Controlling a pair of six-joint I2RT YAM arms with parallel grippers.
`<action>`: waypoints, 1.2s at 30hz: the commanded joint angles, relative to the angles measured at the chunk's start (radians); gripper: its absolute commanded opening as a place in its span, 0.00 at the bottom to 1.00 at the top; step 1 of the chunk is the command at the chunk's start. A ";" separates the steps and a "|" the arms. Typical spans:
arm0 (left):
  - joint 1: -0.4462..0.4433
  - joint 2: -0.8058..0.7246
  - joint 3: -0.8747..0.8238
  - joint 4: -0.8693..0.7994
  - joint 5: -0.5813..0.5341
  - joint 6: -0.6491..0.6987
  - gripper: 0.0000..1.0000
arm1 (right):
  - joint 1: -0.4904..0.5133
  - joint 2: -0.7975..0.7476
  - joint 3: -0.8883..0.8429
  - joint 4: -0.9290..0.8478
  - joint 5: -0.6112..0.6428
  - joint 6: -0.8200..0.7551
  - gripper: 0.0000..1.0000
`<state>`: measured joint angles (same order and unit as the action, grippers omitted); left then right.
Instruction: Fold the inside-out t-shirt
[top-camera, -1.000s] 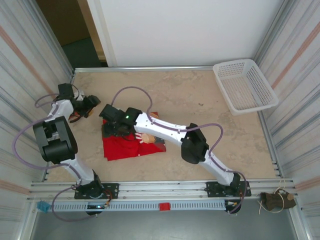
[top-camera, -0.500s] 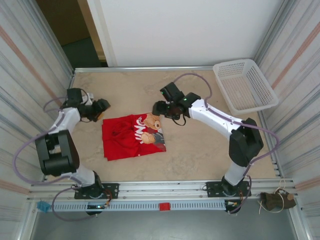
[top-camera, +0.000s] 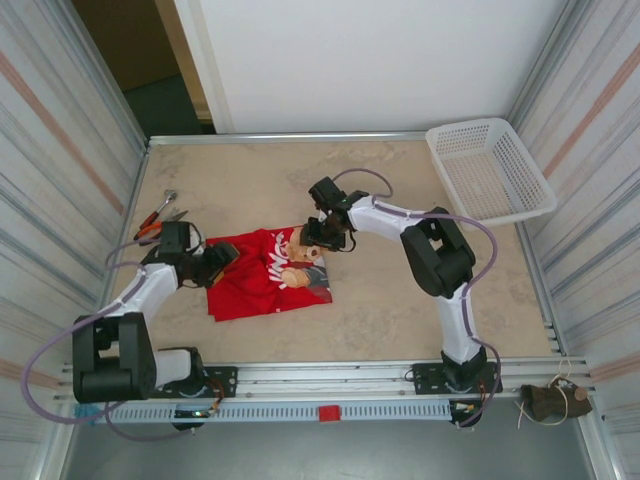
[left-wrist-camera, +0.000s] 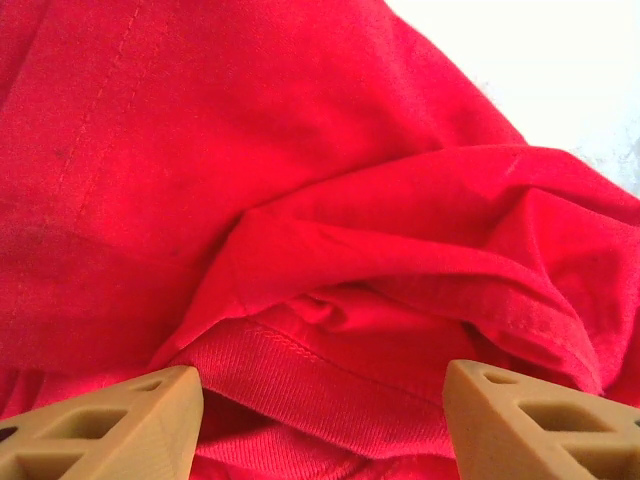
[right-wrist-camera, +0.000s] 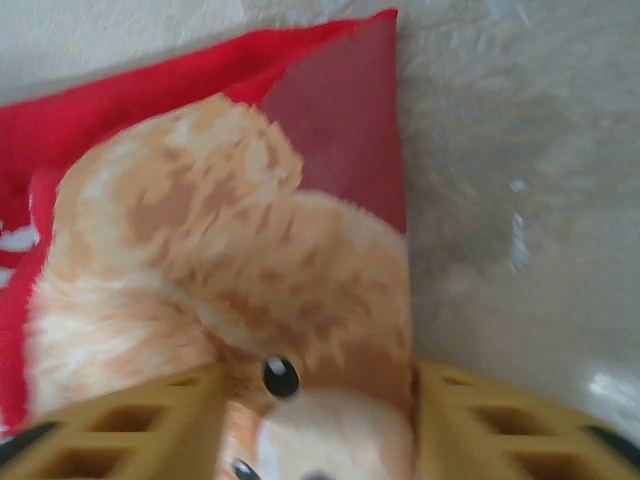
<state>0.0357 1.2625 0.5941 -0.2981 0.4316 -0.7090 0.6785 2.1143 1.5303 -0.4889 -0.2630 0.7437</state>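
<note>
— Red t-shirt (top-camera: 262, 278) lies on the surface (top-camera: 420, 290), a little left of the middle, as a rough rectangle with some wrinkles. What more does the camera above give you?

— From above, the left claw (top-camera: 220, 258) is at the left edge of the cloth. The right claw (top-camera: 320, 238) is at the far right corner, over the printed bear (top-camera: 298, 262). White letters (top-camera: 272, 262) are just beside the bear. A white basket (top-camera: 490, 170) stands well apart in the far right corner. Some pliers (top-camera: 160, 213) with red handles lie near the left wall.

— And how do the claws stand?

— The top view is too small to judge this. The left wrist camera tells it: two tan fingers (left-wrist-camera: 100, 425) stand wide apart. Between them lie red folds and a ribbed hem (left-wrist-camera: 330, 375) with a line of stitching. The fingers do not squeeze the cloth.

— The right one?

— On the right wrist camera the fingers also stand apart, with a clear gap, and both are blurred. Between them is the face of the bear, with two black eyes (right-wrist-camera: 280, 377). Next to the bear is a darker red patch (right-wrist-camera: 345, 130), and then bare surface on the right. Whether the tips touch the cloth, I cannot tell.
</note>
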 joint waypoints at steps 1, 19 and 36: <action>-0.018 0.063 0.008 0.068 -0.032 -0.019 0.65 | -0.021 0.006 0.013 0.032 -0.027 0.017 0.07; -0.219 0.940 1.167 -0.110 0.044 0.122 0.64 | 0.088 -0.641 -0.752 0.188 0.327 0.609 0.24; -0.321 0.137 0.314 0.084 -0.007 -0.077 0.70 | -0.107 -0.644 -0.601 0.095 0.147 -0.001 0.39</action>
<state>-0.2668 1.4662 1.0676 -0.3210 0.4683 -0.6647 0.5972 1.4269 0.9527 -0.4107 -0.0154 0.8909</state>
